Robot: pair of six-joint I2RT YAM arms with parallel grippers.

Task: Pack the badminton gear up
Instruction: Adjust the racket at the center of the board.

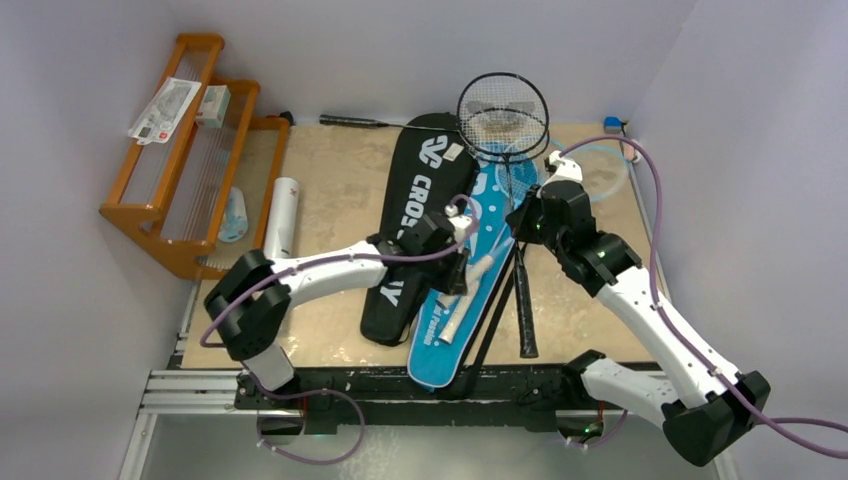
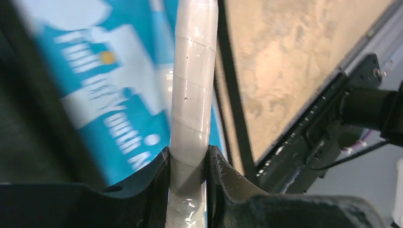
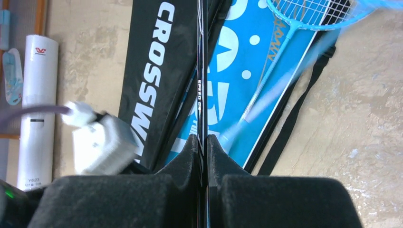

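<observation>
The white tube (image 1: 281, 215) lies at the tabletop's (image 1: 330, 170) left. The left claw (image 2: 187, 156) pinches the light-blue racket's white handle (image 2: 192, 95) over the blue cover (image 2: 109, 95), both handle ends cut off in its wrist view. The right claw (image 3: 203, 142) clamps tight on the black racket's shaft (image 3: 201, 71), likewise cut off.

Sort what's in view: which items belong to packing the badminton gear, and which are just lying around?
Job: black racket, light-blue racket, black CROSSWAY cover, blue cover, white tube.
Lying about: orange rack, packets on it.
</observation>
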